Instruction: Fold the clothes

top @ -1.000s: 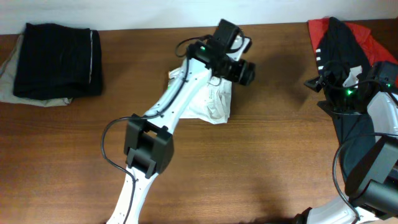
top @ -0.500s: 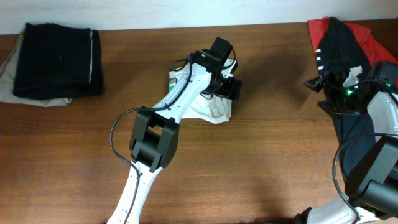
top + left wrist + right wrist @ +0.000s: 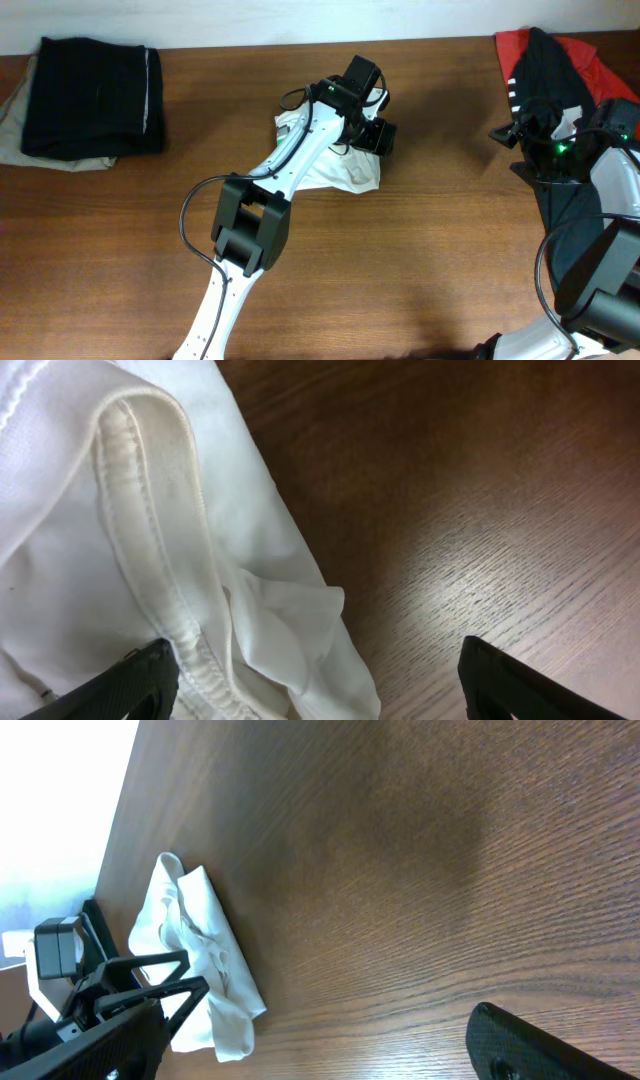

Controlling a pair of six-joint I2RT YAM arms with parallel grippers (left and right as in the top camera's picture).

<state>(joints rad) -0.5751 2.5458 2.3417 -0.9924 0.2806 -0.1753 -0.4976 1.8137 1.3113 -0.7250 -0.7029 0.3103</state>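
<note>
A crumpled white T-shirt [image 3: 340, 172] lies in a heap at the table's middle. My left gripper [image 3: 374, 138] points down over its right edge. In the left wrist view the shirt [image 3: 120, 540] shows its ribbed collar seam, and my left gripper [image 3: 318, 695] is open, one finger over the cloth and the other over bare wood. A black-and-red garment [image 3: 548, 62] lies at the far right. My right gripper [image 3: 503, 133] hovers beside it, open and empty [image 3: 320, 1055], facing the white shirt [image 3: 205, 970] across the table.
A folded black stack [image 3: 95, 95] rests on a beige cloth [image 3: 15, 130] at the far left. The wooden table [image 3: 420, 260] is bare in front. The left arm's body [image 3: 245, 235] stretches from the front edge to the middle.
My left wrist has turned and dropped lower onto the white shirt's right edge, and the heap has shifted slightly right. The right arm has not moved.
</note>
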